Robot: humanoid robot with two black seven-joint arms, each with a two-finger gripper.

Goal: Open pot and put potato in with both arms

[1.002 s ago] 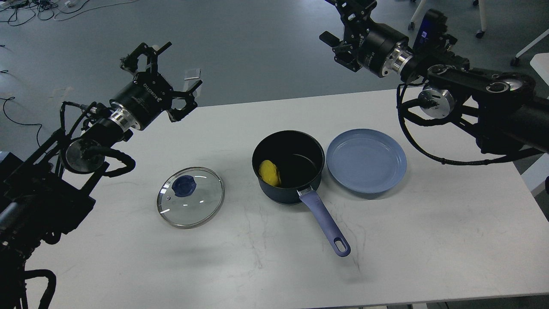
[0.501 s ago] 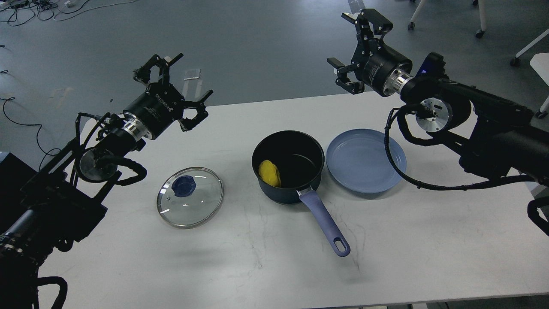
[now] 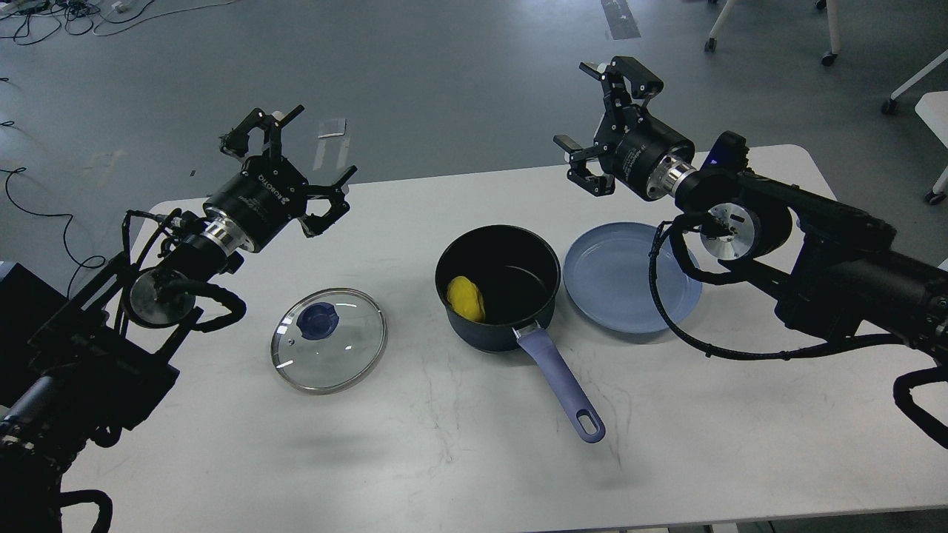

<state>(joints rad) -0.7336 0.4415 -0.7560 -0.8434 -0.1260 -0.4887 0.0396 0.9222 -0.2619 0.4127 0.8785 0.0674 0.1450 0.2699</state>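
Observation:
A dark pot (image 3: pixel 498 290) with a purple handle (image 3: pixel 561 385) stands open at the table's middle. A yellow potato (image 3: pixel 465 298) lies inside it on the left. The glass lid (image 3: pixel 329 339) with a blue knob lies flat on the table left of the pot. My left gripper (image 3: pixel 290 164) is open and empty, raised over the table's far left, above and behind the lid. My right gripper (image 3: pixel 601 122) is open and empty, raised over the far edge behind the pot.
An empty blue plate (image 3: pixel 632 277) lies right of the pot, touching or nearly touching it. The white table (image 3: pixel 474 459) has rounded corners. Cables lie on the grey floor at far left, and chair legs stand at far right.
My right gripper has come down and forward toward the table's far edge. My left gripper has come down a little. Pot, lid, potato and plate have not moved.

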